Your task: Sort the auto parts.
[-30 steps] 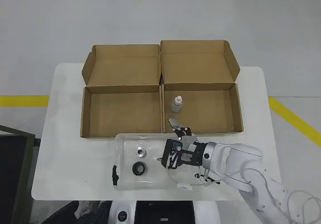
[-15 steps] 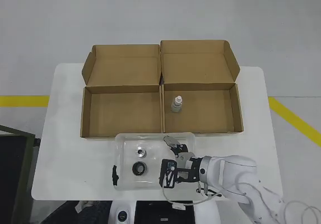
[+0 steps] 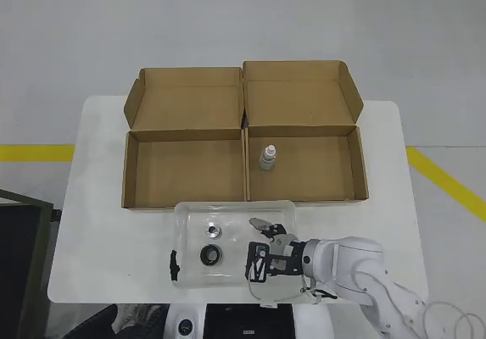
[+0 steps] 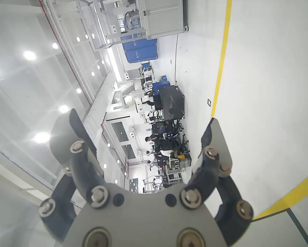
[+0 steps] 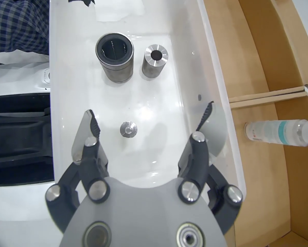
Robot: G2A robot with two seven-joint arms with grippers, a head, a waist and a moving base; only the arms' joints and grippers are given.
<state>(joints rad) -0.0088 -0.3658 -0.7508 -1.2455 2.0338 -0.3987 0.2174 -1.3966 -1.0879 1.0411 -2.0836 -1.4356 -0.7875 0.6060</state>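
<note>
A clear plastic bin (image 3: 193, 213) (image 5: 154, 98) stands at the table's near edge. It holds a dark linear bearing (image 3: 213, 253) (image 5: 114, 57), a silver cylinder (image 3: 215, 230) (image 5: 155, 61) and a small silver cone-shaped part (image 5: 128, 129). My right gripper (image 3: 256, 249) (image 5: 148, 114) hangs open over the bin, its fingers either side of the small silver part and not touching it. My left gripper (image 4: 142, 119) is open and holds nothing; it points out into the room.
Behind the bin, side by side with lids raised, stand two open cardboard boxes, left (image 3: 183, 197) and right (image 3: 310, 193). A white bottle (image 3: 267, 156) (image 5: 280, 132) stands in the right box. Black tape (image 3: 173, 265) marks the bin's left end.
My right gripper has drawn back from the right box's front wall toward the table's near edge and now hangs over the bin. The parts have not moved.
</note>
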